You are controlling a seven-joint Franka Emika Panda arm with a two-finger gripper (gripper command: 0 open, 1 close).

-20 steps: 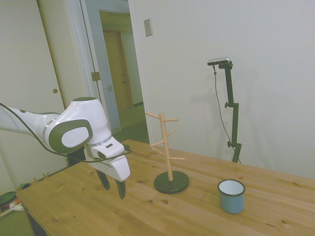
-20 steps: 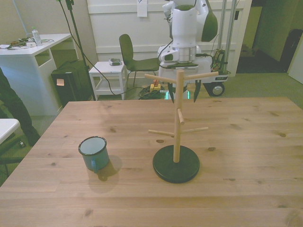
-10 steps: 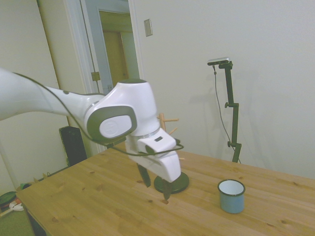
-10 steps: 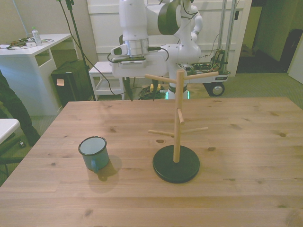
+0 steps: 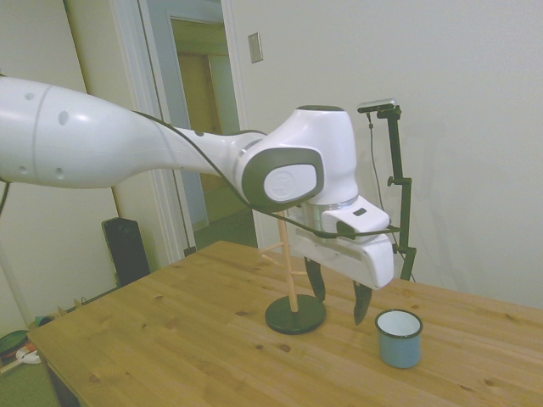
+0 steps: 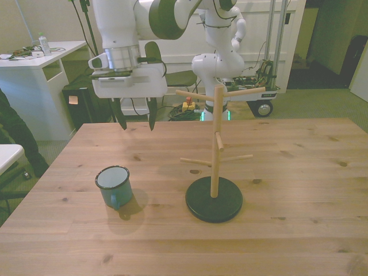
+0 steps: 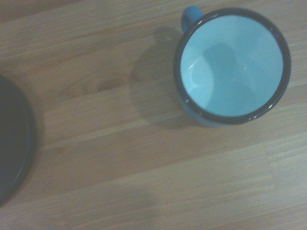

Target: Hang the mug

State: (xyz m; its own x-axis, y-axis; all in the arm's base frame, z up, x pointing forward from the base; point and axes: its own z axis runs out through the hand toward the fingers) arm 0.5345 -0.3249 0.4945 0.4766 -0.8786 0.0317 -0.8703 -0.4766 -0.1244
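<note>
The mug [image 6: 114, 186] stands upright on the bench [image 6: 299, 172], well apart from the rack [image 6: 214, 158] toward the front view's left. The end effector [image 6: 136, 117] hangs above the bench beyond the mug, fingers spread and empty. The step in hand looks like the approach. Next, it probably needs to come down over the mug and grip its rim or wall.

We see a glossy light-blue enamel mug [image 7: 232, 67], a knotty, smooth wooden table [image 6: 299, 172], and a pale wooden rack [image 6: 215, 149] on a matt black base.
</note>
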